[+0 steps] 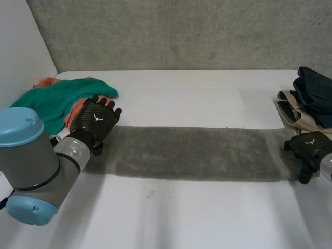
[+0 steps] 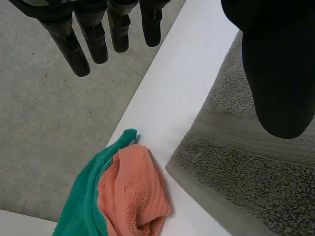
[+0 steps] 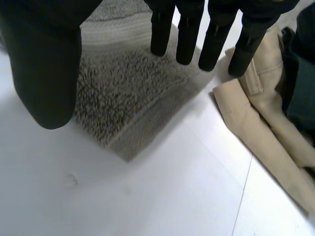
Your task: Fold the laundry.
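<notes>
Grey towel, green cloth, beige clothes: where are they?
grey towel [image 1: 192,153], head view, its flat middle.
green cloth [image 1: 57,101], head view, its middle.
beige clothes [image 3: 261,118], right wrist view, the flat middle part.

A white bench [image 1: 181,98] with a smooth, matt top spans the head view from side to side. Beyond its far edge lies a rough grey surface [image 1: 181,31], speckled like concrete. A plain white panel [image 1: 21,46] rises slanting at the bench's left end. In the left wrist view the same grey surface [image 2: 49,123] borders the bench's straight edge [image 2: 172,98]. In the right wrist view a thin dark line [image 3: 244,194] crosses the white top [image 3: 147,196]. The light is soft and even, and shadows are faint.
</notes>
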Action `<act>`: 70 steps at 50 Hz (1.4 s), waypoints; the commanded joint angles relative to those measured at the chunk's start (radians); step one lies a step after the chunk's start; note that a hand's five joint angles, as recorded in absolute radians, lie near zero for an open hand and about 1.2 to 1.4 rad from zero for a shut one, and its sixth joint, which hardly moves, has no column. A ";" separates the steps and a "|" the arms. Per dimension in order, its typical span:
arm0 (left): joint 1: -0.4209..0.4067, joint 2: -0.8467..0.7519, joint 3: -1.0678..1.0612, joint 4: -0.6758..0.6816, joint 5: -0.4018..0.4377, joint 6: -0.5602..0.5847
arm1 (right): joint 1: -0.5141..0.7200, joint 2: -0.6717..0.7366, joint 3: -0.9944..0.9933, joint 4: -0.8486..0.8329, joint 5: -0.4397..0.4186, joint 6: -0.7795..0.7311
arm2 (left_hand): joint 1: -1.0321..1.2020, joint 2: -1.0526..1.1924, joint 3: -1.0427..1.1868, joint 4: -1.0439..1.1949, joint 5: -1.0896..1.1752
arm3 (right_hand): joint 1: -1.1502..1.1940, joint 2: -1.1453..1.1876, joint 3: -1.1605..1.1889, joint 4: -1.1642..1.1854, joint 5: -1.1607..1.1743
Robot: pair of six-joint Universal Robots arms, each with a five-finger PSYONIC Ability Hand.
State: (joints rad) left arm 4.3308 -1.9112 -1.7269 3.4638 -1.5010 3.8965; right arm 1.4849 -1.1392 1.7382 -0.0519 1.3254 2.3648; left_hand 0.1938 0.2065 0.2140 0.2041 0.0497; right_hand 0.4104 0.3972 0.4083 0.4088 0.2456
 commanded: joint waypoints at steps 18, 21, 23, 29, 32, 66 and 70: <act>0.000 0.152 -0.033 -0.005 0.001 -0.086 | -0.239 -0.158 0.014 -0.172 0.152 -0.295 | -0.013 -0.025 -0.033 -0.023 -0.043 | 0.986 0.999 0.988 0.988 0.976; 0.001 0.161 -0.033 -0.005 0.001 -0.107 | -0.111 -0.177 -0.006 -0.184 0.143 -0.277 | -0.013 -0.025 -0.033 -0.023 -0.043 | 0.986 0.999 0.988 0.988 0.976; 0.001 0.167 -0.033 -0.005 0.001 -0.129 | 0.028 -0.183 -0.028 -0.212 0.130 -0.244 | -0.013 -0.025 -0.033 -0.023 -0.043 | 0.986 0.999 0.988 0.988 0.976; 0.001 0.178 -0.033 -0.005 -0.001 -0.150 | 0.320 -0.188 -0.039 -0.338 0.077 -0.157 | -0.013 -0.025 -0.033 -0.023 -0.043 | 0.986 0.999 0.988 0.988 0.976; 0.001 0.185 -0.033 -0.005 -0.001 -0.150 | 0.492 -0.162 -0.040 -0.423 0.012 -0.144 | -0.013 -0.025 -0.033 -0.023 -0.043 | 0.986 0.999 0.988 0.988 0.976; -0.187 0.083 0.078 0.006 -0.002 -0.152 | 0.434 -0.136 0.174 -0.151 0.086 0.253 | -0.013 -0.025 -0.033 -0.023 -0.043 | -0.236 -0.223 -0.234 -0.234 -0.246; -0.198 0.075 0.078 0.006 -0.004 -0.152 | 0.361 -0.111 0.199 -0.164 0.104 0.131 | -0.013 -0.025 -0.033 -0.023 -0.043 | 0.494 0.508 0.497 0.496 0.485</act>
State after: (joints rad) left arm 4.1526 -1.8221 -1.6514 3.4700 -1.5036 3.7445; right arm 1.9474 -1.2888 1.8905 -0.2280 1.4196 2.6415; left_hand 0.1938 0.2065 0.2140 0.2041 0.0497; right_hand 0.2486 0.2442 0.2450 0.2455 0.0692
